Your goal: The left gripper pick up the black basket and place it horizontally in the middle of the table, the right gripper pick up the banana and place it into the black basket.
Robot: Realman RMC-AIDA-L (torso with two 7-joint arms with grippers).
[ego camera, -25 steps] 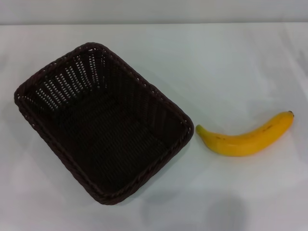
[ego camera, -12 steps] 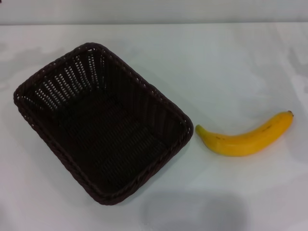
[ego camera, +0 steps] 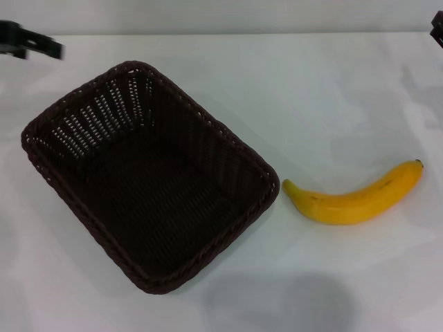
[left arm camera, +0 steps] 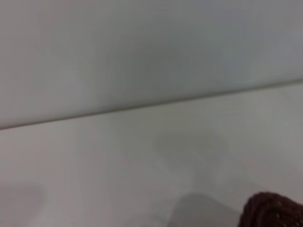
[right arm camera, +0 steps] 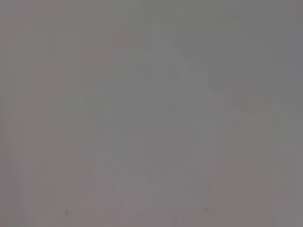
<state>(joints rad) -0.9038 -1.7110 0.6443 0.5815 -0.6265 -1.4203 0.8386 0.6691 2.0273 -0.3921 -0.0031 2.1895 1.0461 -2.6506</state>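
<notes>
The black basket (ego camera: pixel 149 176) lies on the white table (ego camera: pixel 325 97), left of middle, turned at a slant. A corner of its braided rim shows in the left wrist view (left arm camera: pixel 272 210). The banana (ego camera: pixel 354 195) lies on the table just right of the basket, its stem tip toward the left. A black part of the left gripper (ego camera: pixel 31 40) enters at the far left edge, beyond the basket's far corner. A small black bit of the right gripper (ego camera: pixel 437 29) shows at the far right edge, well beyond the banana. The right wrist view shows only a plain grey surface.
The table's far edge meets a pale wall (ego camera: pixel 221 15). A soft shadow lies on the table near the front edge (ego camera: pixel 277 304).
Both grippers have come into the head view at the far corners, left and right. The basket and banana have not moved. The shadow at the front is about as wide as before.
</notes>
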